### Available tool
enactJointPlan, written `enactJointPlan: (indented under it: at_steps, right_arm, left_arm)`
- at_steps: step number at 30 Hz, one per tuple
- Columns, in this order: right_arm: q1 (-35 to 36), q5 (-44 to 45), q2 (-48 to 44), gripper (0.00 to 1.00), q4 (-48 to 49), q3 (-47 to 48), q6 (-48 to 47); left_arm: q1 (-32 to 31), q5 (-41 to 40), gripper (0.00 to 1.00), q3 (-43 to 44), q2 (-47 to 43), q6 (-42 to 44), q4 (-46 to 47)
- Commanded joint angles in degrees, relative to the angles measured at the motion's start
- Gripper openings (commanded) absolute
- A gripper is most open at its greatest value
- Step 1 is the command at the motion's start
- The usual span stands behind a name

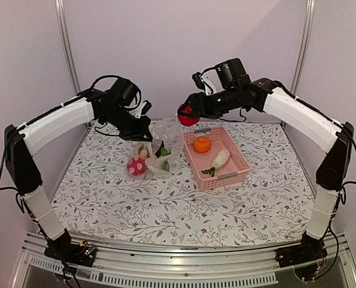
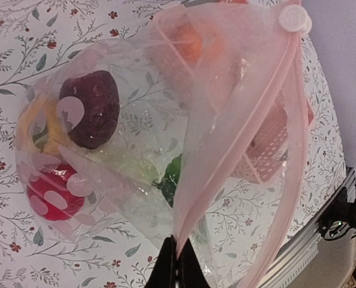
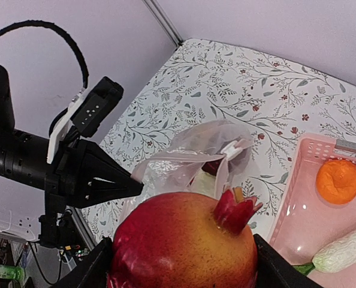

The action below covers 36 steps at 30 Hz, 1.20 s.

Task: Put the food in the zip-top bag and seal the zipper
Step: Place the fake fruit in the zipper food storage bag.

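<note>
Top view, centre: the left tool (image 1: 147,128) pinches the mouth of the zip-top bag (image 1: 157,149), whose bottom rests on the desk (image 1: 166,210). Beside it, the right tool (image 1: 187,114) clasps a pomegranate (image 1: 189,118) above the pink basket (image 1: 227,178) — orange (image 1: 202,144) and white radish (image 1: 220,158) inside.

Left wrist: the bag holds a purple fruit (image 2: 94,108) and a red one (image 2: 52,195).

Right wrist: the pomegranate fills the lower frame.

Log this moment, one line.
left gripper: shut on clear plastic zip-top bag | right gripper: holds red-yellow toy pomegranate | pink lattice basket: toy orange, white radish
</note>
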Motion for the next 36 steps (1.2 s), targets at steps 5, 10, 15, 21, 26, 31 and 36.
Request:
enactJointPlan:
  at_steps: [5, 10, 15, 21, 26, 31, 36]
  right_arm:
    - [4.6, -3.7, 3.2, 0.50, 5.3, 2.8, -0.1]
    - [6.0, -1.5, 6.1, 0.50, 3.9, 4.5, 0.2]
    - [6.3, 4.0, 8.3, 0.52, 2.2, 5.5, 1.4]
    - [6.6, 8.2, 10.6, 0.68, 0.2, 8.2, 2.9]
    - [6.6, 7.5, 10.2, 0.74, 0.8, 9.2, 3.1]
    - [6.6, 6.6, 9.2, 0.80, -0.1, 9.2, 2.6]
    - [6.6, 5.4, 9.0, 0.85, 0.0, 8.2, 2.2]
  left_arm:
    - [0.3, 0.0, 0.00, 1.5, 0.1, 0.5, -0.7]
    - [0.3, 0.0, 0.00, 1.6, 0.0, 0.2, -0.7]
    - [0.3, 0.2, 0.00, 2.0, 0.0, 0.0, -0.7]
    - [0.6, 0.4, 0.00, 2.6, 0.1, 0.4, -1.3]
    - [1.1, 1.0, 0.00, 2.4, 0.2, 0.4, -1.3]
    - [1.2, 1.4, 0.00, 2.4, 0.5, 0.3, -1.3]
    - [1.3, 1.5, 0.00, 2.2, 0.5, 0.5, -1.1]
